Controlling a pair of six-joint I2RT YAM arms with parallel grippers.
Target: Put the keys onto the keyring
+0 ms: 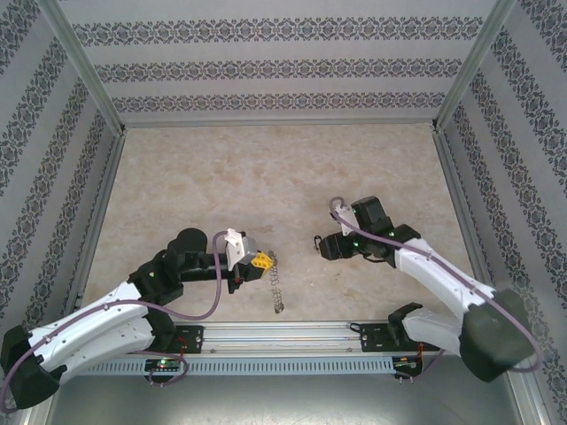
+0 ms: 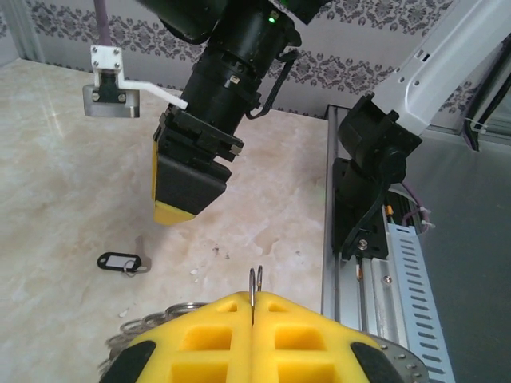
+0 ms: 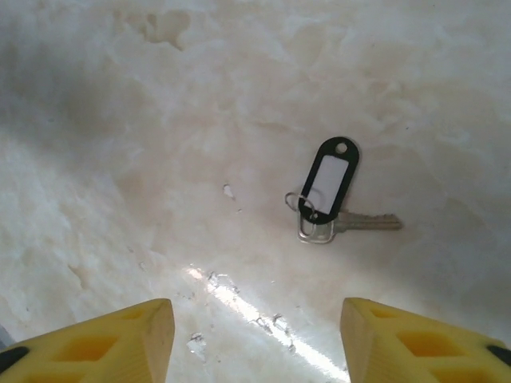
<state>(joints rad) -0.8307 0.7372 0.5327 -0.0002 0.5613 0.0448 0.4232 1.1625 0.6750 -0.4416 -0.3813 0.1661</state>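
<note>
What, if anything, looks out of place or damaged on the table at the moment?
Nothing stands out. The key lies flat on the table, a black tag across its head, below the open right gripper; the left gripper pinches a wire loop of the keyring.

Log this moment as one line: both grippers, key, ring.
left gripper: shut on keyring | right gripper: open, near key | key: lying on table, not gripped | keyring: key not yet on
</note>
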